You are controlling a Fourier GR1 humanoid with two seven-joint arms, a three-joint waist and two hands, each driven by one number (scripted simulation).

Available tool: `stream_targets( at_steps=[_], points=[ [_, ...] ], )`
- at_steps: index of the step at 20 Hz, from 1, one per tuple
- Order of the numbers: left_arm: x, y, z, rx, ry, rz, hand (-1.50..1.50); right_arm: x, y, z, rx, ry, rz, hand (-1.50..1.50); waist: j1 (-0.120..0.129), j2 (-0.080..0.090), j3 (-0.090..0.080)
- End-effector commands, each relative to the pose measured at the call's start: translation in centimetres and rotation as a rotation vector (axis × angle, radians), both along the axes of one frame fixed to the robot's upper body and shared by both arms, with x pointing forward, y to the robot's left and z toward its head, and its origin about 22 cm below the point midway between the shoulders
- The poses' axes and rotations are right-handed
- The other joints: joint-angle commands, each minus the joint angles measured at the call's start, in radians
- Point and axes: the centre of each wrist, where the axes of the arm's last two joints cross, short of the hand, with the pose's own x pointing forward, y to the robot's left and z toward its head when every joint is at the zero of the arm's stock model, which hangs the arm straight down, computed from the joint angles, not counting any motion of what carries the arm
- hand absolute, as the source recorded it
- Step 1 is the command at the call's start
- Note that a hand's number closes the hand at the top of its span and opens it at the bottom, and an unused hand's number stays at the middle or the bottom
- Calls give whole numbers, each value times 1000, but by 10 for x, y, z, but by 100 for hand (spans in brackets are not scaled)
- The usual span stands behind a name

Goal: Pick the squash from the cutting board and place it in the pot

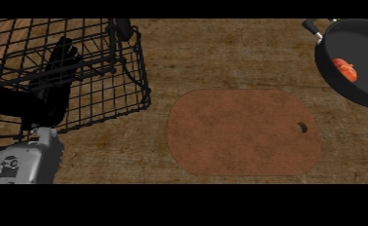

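Fingers (64, 54) straight and empty, our left hand (56, 81) rests over the wire basket (133, 81), left of the cutting board (241, 132); squash (345, 69) lies in the pot (338, 81), right of it.

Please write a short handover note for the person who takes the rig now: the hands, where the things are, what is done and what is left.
Left robot hand: open, fingers up, resting at the view's left, over the wire basket. It holds nothing.
Right robot hand: not in view.
Squash: an orange piece lies inside the pot, at the right edge.
Cutting board: in the middle of the counter, nothing on it.
Done: the squash appears placed in the pot.
Left: nothing that shows; perhaps only check where the right hand is.
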Motion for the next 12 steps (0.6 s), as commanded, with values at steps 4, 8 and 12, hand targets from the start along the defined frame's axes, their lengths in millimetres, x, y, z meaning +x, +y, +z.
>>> stream_targets(
  at_steps=[4, 8, 12],
  points=[
    [-4, 0, 0, -16, -6, 7, 0, -37, -43, 16, 124, -7, 60, -150, 2, 5, 4],
    [1, 4, 2, -20, -7, 1, 0, -46, -54, 28, 126, -10, 61, -150, -5, 10, 6],
    [-2, 3, 0, -10, -11, -1, 0, -55, -64, 39, 106, 11, 56, -150, 3, 12, 8]
  ],
)
